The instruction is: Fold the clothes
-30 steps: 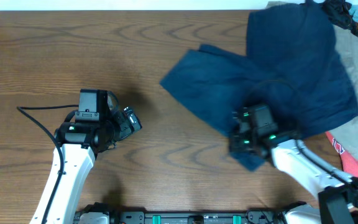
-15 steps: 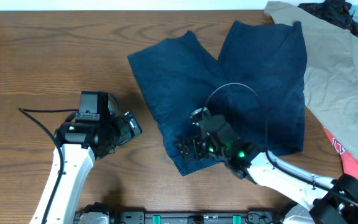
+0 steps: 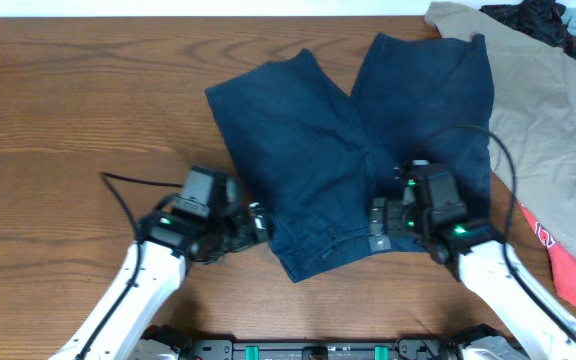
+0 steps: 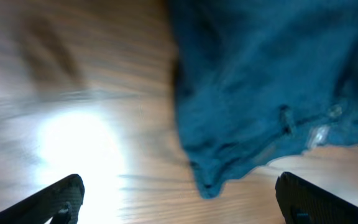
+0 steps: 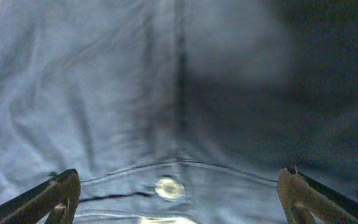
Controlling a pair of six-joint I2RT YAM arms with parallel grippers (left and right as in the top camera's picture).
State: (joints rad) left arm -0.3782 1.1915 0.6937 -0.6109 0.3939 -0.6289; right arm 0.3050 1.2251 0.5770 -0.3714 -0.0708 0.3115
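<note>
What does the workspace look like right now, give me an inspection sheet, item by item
Surface: brown wood-grain table.
Job's things: navy shorts spread flat, unfolded, waistband toward the robot.
Clutter: khaki garment, red cloth, dark clothes at the right edge.
Claws: left claw open beside the waistband corner; right claw open over the waistband.
Cables: black cable by left arm; cable loop above the shorts.
Surroundings: nothing seen.
</note>
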